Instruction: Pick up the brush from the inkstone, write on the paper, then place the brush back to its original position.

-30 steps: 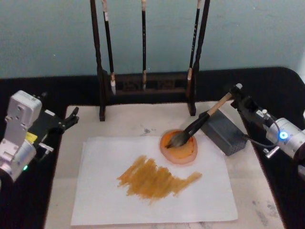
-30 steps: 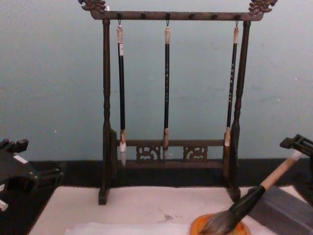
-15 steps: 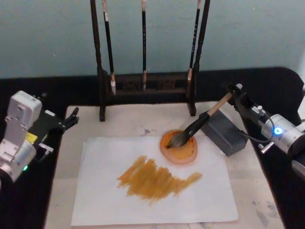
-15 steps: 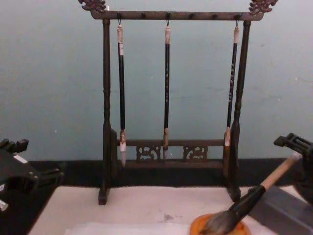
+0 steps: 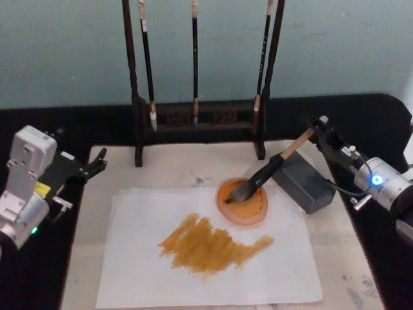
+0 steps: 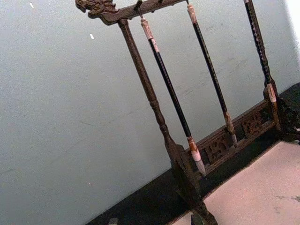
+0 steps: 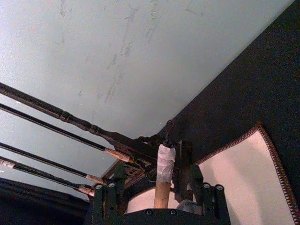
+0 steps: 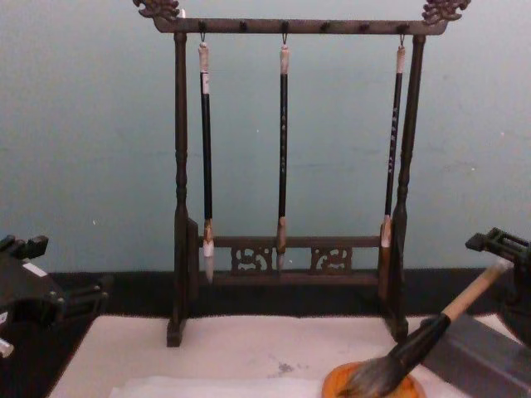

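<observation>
The brush (image 5: pixel 264 174) lies slanted, its grey-black tuft in the round orange inkstone (image 5: pixel 248 208) and its tan handle leaning on a grey block. My right gripper (image 5: pixel 318 126) sits at the handle's whitish end. In the right wrist view that end (image 7: pixel 165 164) stands between the open fingers (image 7: pixel 107 194), with a gap on both sides. The white paper (image 5: pixel 148 258) lies flat in front and bears a broad orange-brown stroke. My left gripper (image 5: pixel 97 161) rests open at the mat's left edge, away from everything. The chest view shows the brush (image 8: pixel 431 327) rising out of the inkstone (image 8: pixel 336 383).
A dark wooden rack (image 5: pixel 193 116) with three thin black-handled brushes hanging from it stands at the back of the mat. The grey rectangular block (image 5: pixel 303 184) lies right of the inkstone. A pale felt mat (image 5: pixel 174 165) covers the black table.
My right arm has shifted slightly around the handle's end. The brush has stayed resting in the inkstone, and the left arm has barely moved.
</observation>
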Motion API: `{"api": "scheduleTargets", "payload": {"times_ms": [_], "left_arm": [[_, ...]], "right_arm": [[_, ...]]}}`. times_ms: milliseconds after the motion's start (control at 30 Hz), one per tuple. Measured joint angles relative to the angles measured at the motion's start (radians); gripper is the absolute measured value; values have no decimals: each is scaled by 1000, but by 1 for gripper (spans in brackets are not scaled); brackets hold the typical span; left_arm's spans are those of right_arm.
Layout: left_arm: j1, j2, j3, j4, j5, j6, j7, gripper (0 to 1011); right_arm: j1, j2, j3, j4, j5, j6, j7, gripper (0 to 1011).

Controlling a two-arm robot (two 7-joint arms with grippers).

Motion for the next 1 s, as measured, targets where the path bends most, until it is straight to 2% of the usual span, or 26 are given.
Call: {"api": "scheduleTargets", "payload": {"times_ms": [100, 200, 267, 300, 367, 400, 700, 733, 1000], "left_arm": [[0, 0, 0, 0, 0, 0, 0, 1010], [0, 0, 0, 0, 0, 0, 0, 1010], [0, 0, 0, 0, 0, 0, 0, 1009], [0, 0, 0, 0, 0, 0, 0, 1009], [0, 0, 0, 0, 0, 0, 0, 1010], [0, 0, 0, 0, 0, 0, 0, 1010], [0, 0, 0, 0, 0, 0, 0, 1010], [0, 0, 0, 0, 0, 0, 0, 1010], [0, 0, 0, 0, 0, 0, 0, 1010]], "right_arm": [[0, 0, 0, -1, 0, 0, -1, 826], [-1, 1, 1, -1, 0, 1, -1, 714], [-1, 1, 1, -2, 0, 1, -1, 674], [-1, 1, 1, -2, 0, 2, -2, 618], [-1, 1, 1, -2, -1, 2, -2, 596], [-1, 1, 1, -2, -1, 2, -2, 534], [-2, 1, 2, -3, -1, 3, -3, 248], [-2, 1, 2, -3, -1, 3, -3, 188], [-3, 1, 2, -4, -1, 3, -3, 160]]}}
